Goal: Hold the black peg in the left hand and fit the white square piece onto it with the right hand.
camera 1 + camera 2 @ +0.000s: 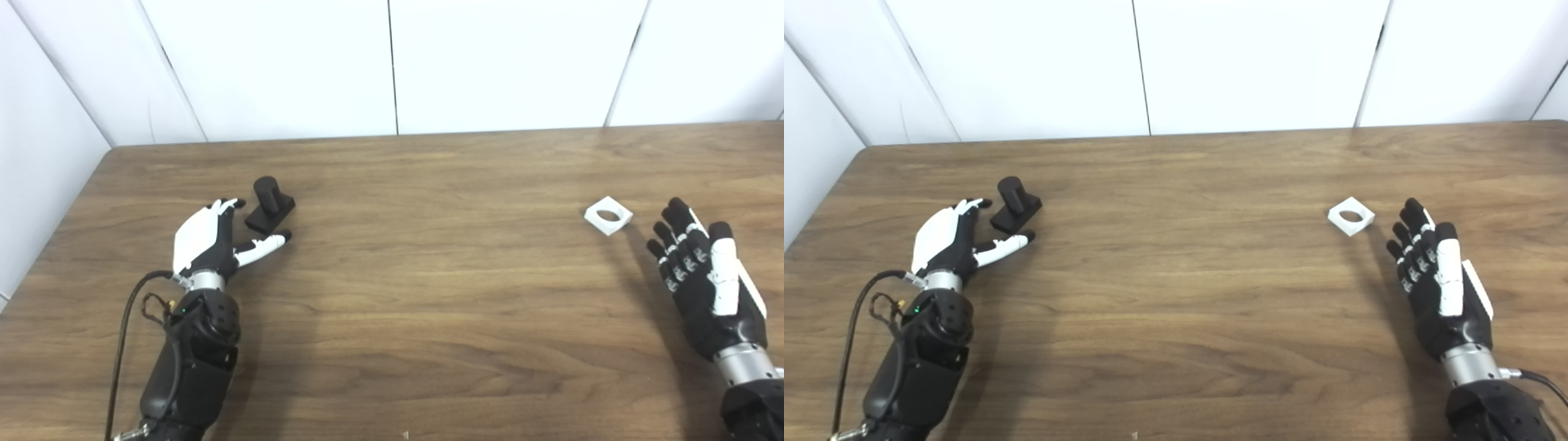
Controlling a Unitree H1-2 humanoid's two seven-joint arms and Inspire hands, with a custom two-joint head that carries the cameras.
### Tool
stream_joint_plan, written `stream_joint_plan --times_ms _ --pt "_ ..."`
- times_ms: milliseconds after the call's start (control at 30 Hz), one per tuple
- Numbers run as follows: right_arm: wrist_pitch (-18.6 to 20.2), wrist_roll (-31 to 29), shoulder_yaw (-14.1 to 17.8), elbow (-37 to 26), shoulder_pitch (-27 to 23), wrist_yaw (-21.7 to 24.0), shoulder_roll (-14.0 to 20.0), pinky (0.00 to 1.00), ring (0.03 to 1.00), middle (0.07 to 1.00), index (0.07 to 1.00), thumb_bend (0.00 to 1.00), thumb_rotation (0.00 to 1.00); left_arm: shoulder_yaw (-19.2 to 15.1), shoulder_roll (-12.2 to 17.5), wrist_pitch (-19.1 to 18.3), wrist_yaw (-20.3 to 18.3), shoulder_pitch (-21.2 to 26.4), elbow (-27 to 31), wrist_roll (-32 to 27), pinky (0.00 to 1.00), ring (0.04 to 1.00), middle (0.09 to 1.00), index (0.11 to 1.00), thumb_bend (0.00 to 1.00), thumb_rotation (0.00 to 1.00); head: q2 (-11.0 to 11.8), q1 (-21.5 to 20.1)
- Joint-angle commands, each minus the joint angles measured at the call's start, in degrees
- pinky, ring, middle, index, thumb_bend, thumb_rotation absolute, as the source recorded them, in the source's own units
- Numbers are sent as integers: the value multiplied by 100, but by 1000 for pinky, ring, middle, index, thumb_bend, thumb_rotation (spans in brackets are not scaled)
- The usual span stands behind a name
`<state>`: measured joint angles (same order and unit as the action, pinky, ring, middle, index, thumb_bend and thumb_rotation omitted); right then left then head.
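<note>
The black peg point(269, 204), a short cylinder on a square base, stands on the wooden table point(416, 294) at the left. My left hand point(211, 239) lies just below and left of it, open, with the fingers and thumb reaching toward either side of the base without gripping it. The white square piece point(607, 215), with a round hole through it, lies flat at the right. My right hand point(704, 275) hovers open a little to the right and nearer than that piece, palm facing inward, holding nothing.
White wall panels point(392, 61) rise behind the table's far edge, and another panel runs along its left edge. A black cable point(125, 318) loops beside my left forearm.
</note>
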<state>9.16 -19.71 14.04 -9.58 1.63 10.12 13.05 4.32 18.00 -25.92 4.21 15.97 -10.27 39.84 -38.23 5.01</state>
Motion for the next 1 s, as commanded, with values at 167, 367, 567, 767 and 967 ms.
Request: stream_joint_plan --times_ms 167,367,567,767,967 --pt "-250 -29 39 -205 -65 12 58 983 1000 1000 968 588 1000 186 235 146 300 442 -249 209 1000 1000 983 832 834 584 18 2" --pt "-257 -81 58 -218 -42 48 78 992 1000 1000 974 585 1000 406 325 121 485 555 -482 414 1000 1000 983 778 836 559 39 27" --pt "-309 -78 71 -173 -13 81 107 988 1000 1000 973 594 1000 610 411 72 563 681 -690 582 1000 1000 986 721 840 570 47 34" --pt "-350 -81 70 -142 4 111 113 997 1000 1000 969 604 1000 761 435 62 675 795 -909 692 1000 1000 986 691 836 568 44 60" --pt "-357 -75 69 -119 11 122 118 1000 1000 1000 968 623 989 813 428 89 786 851 -1099 666 1000 1000 966 645 798 511 36 59"
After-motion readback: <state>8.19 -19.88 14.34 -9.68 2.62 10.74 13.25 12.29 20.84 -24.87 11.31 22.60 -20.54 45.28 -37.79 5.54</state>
